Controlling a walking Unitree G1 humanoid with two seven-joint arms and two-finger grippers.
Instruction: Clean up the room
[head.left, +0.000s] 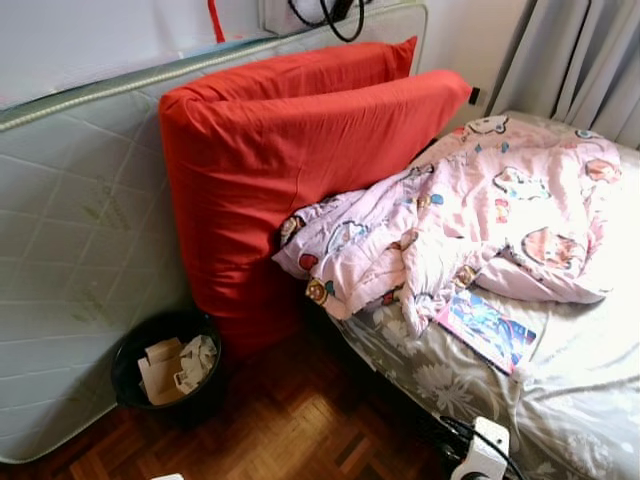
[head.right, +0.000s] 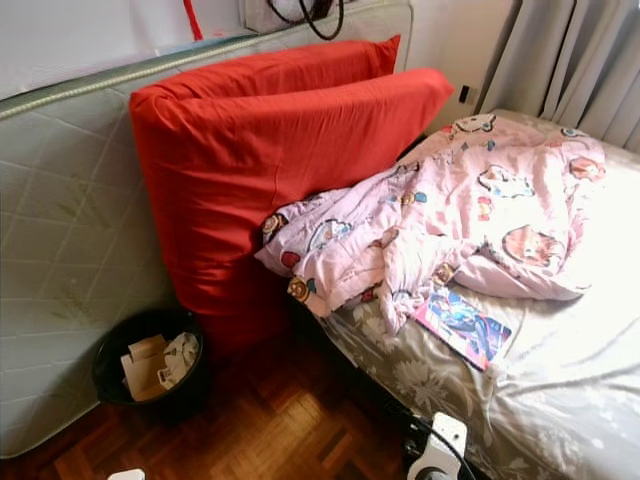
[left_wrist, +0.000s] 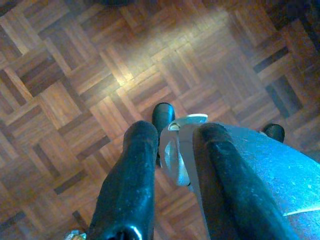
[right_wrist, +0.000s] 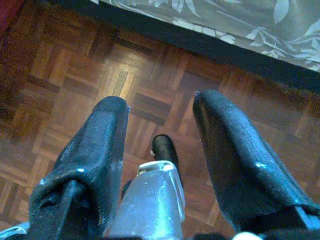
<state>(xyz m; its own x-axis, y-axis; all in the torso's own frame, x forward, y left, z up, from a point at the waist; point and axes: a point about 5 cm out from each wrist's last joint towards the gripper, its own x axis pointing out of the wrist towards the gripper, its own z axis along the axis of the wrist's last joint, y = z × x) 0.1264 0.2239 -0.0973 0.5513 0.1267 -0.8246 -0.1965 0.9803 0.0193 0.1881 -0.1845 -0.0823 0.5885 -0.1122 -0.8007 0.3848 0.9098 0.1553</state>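
Bed: we see it on the right, under a grey floral sheet (head.left: 560, 400), with curtains (head.left: 580, 60) hanging behind its far end.
Blanket: a pink cartoon-print blanket (head.left: 470, 220) lies crumpled across the bed; its near edge spills toward the red cushion.
Book: a colourful book (head.left: 487, 329) lies flat on the sheet, its top edge touching the blanket's hem.
Cushion: one large red cushion (head.left: 290, 170), folded double, stands on edge, leaning against a quilted grey mattress (head.left: 70, 260) propped along the wall.
Bin: a black bin (head.left: 165, 372) sits on the floor just beside the lower corner of the red cushion and against the mattress; we see cardboard and crumpled paper (head.left: 178, 366) inside.
Floor: dark parquet (head.left: 290, 430) lies between the bin and the bed.
Right arm: a white part of our own right gripper, with a black cable, shows at the bed's near edge.
Left gripper: our left gripper (left_wrist: 172, 127) hangs over bare parquet, its fingers (left_wrist: 132, 180) a small way apart and holding nothing.
Right gripper: our right gripper (right_wrist: 160, 102) hangs over the parquet near the bed's edge, its fingers (right_wrist: 92, 150) spread wide and empty.
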